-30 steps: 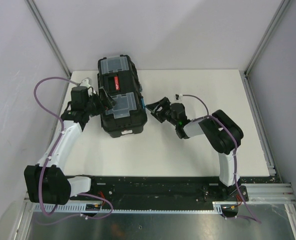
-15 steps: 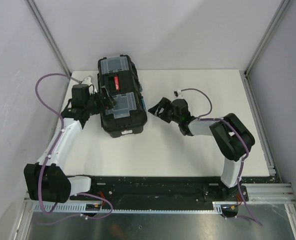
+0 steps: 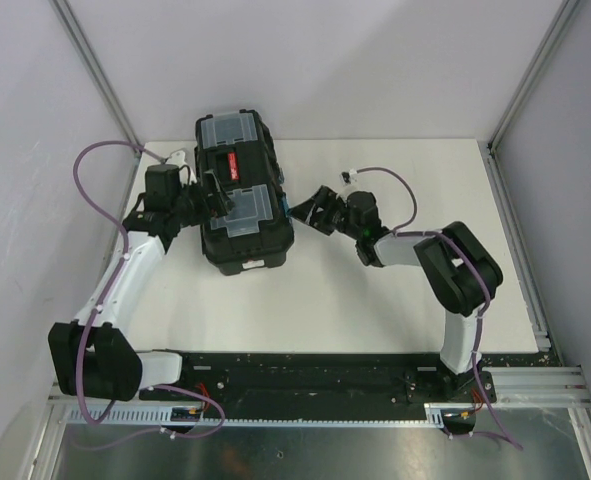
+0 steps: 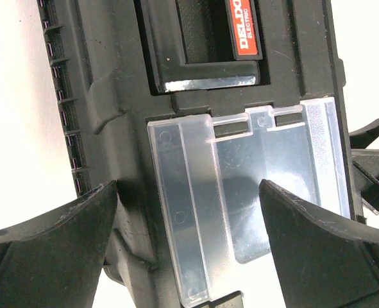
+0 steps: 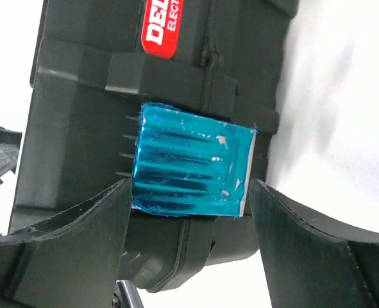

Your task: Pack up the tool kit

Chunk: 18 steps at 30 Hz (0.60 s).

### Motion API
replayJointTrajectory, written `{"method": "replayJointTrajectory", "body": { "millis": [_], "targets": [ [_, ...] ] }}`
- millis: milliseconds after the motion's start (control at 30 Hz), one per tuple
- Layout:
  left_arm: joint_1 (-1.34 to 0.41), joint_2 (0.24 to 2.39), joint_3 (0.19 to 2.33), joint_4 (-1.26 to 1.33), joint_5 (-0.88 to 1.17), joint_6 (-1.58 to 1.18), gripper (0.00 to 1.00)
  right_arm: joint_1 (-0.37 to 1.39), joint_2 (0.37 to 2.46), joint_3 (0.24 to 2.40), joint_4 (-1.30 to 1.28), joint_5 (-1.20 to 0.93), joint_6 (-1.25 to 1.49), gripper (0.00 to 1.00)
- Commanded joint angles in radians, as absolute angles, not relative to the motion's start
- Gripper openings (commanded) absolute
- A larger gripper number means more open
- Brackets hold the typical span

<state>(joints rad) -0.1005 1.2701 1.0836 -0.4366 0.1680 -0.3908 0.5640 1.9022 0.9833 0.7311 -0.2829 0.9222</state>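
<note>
Black plastic forms the toolbox (image 3: 240, 200), which is stood closed at the rear left of the white table (image 3: 375, 310), unmoved from a second ago. The right gripper (image 5: 189, 186) has been brought in across the table to the box's right side. Its jaws are spread close on either side of the blue latch (image 5: 189, 170), with nothing held. The left gripper (image 4: 188, 192) is kept at the box's left side, jaws wide apart and empty over the near clear lid compartment (image 4: 240, 160). On the red handle label (image 4: 244, 25), white lettering is read as "DELIXI", cut off at the frame edge, with "ELECTRIC" in smaller type.
</note>
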Motion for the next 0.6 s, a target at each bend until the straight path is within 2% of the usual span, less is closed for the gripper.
{"method": "replayJointTrajectory", "body": {
  "millis": [0, 200, 433, 567],
  "targets": [
    [-0.108, 1.285, 1.113, -0.459, 0.154, -0.353, 0.94, 0.563, 1.941, 1.051, 0.799, -0.386, 0.917, 0.78],
    [-0.107, 1.305, 1.109, -0.46, 0.17, -0.352, 0.94, 0.576, 2.015, 1.103, 0.696, -0.432, 0.909, 0.75],
    [-0.108, 1.321, 1.098, -0.459, 0.177, -0.347, 0.94, 0.6, 2.016, 1.107, 0.695, -0.44, 0.908, 0.62],
    [-0.107, 1.322, 1.1, -0.459, 0.166, -0.337, 0.94, 0.599, 1.95, 1.107, 0.704, -0.407, 0.912, 0.58]
  ]
}}
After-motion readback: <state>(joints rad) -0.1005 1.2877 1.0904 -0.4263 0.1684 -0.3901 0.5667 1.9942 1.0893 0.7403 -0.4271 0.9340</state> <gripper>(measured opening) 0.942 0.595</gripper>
